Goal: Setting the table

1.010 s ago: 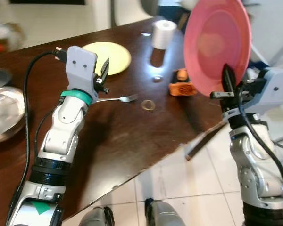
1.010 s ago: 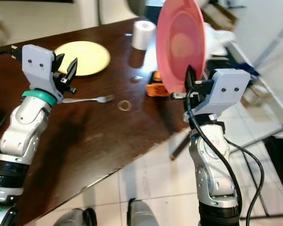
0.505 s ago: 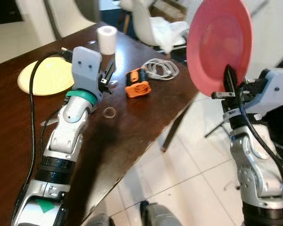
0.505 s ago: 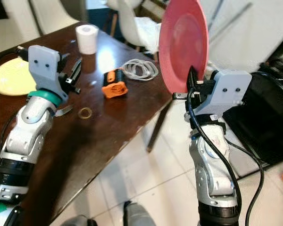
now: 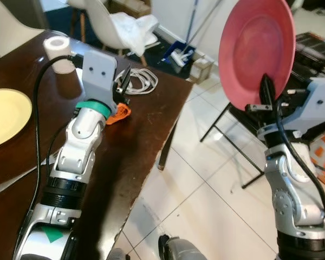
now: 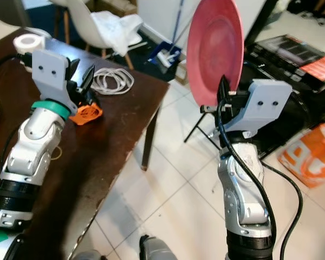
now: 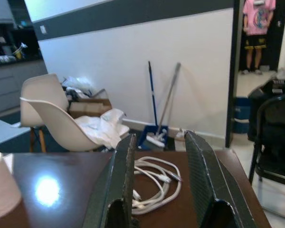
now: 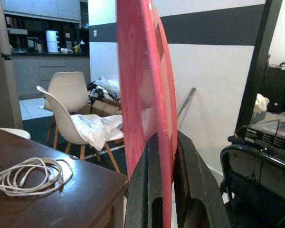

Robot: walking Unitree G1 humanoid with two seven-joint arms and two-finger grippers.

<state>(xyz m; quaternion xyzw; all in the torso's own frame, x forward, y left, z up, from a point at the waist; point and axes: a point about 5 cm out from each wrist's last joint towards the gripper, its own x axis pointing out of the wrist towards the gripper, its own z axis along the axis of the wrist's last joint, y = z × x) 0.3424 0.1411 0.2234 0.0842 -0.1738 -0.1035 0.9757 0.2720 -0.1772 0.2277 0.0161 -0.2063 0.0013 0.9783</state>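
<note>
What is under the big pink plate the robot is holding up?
The round pink plate stands upright, pinched at its lower rim by the right gripper. Beneath it lie white floor tiles, not the dark brown wooden table. The arm covers some floor.

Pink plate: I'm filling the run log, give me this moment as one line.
right gripper | clamps pink plate upright, off table | left gripper | open above table

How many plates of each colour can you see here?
Pink round plate, upright in the right pincer: 1
Yellow round plate, flat on the dark wooden table: 1
Total: 2
</note>
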